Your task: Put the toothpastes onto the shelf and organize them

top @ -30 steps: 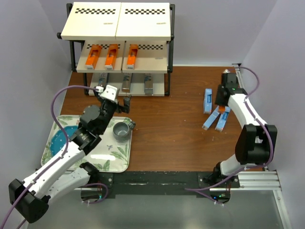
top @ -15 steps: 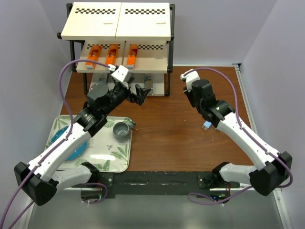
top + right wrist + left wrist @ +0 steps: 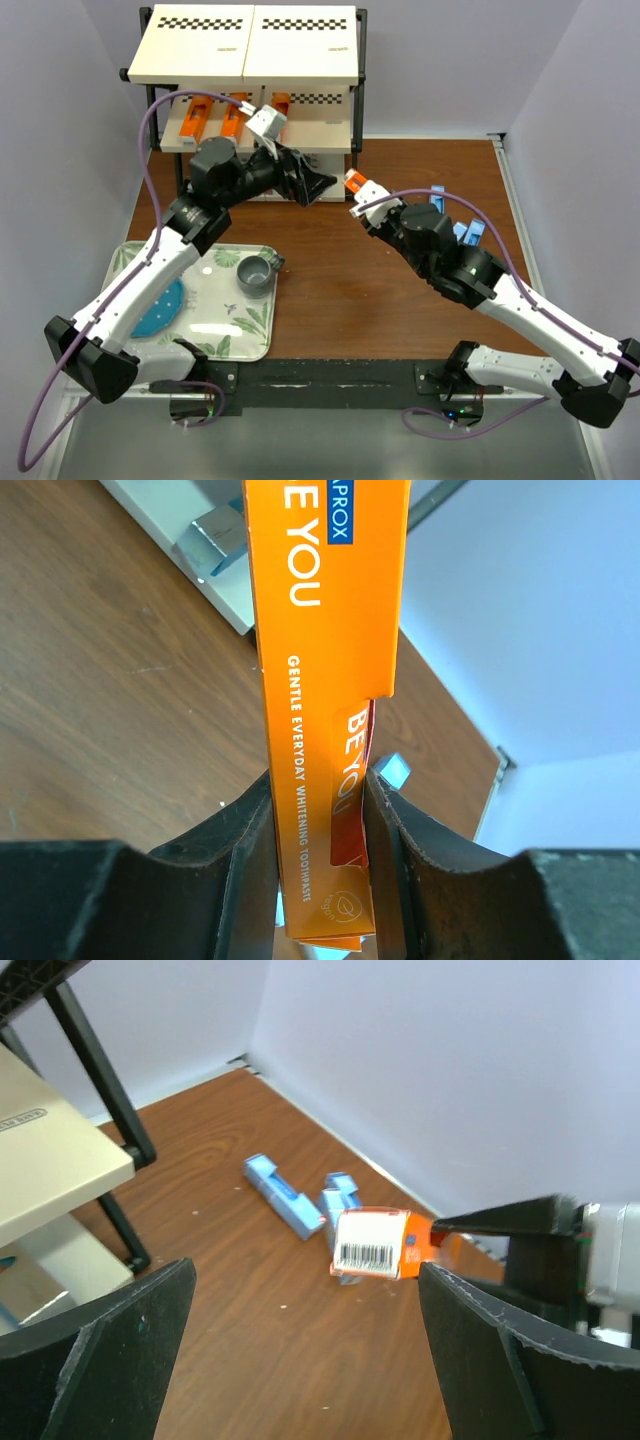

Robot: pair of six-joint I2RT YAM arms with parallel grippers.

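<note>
An orange toothpaste box [image 3: 325, 670] is clamped lengthwise between my right gripper's [image 3: 318, 810] pads; its barcoded end [image 3: 375, 1243] points at my left gripper. In the top view the right gripper [image 3: 375, 208] hovers mid-table with the box end [image 3: 354, 181] sticking out. My left gripper [image 3: 318, 187] is open and empty, just left of that end, in front of the shelf [image 3: 245, 45]. Three orange boxes [image 3: 232, 112] lie on the middle tier. Light blue boxes [image 3: 437, 205] [image 3: 282, 1192] lie on the table at the right. A shiny box end [image 3: 215, 535] shows on the bottom tier.
A leaf-patterned tray [image 3: 245, 330] at the front left carries a blue plate [image 3: 160, 310] and a grey cup [image 3: 255, 272]. The left arm crosses in front of the shelf's lower tiers. Purple walls close in the table on three sides.
My right arm swung from the far right to mid-table, carrying the orange box. The left arm rose from the tray area and turned right, its open jaws now facing the box end.
</note>
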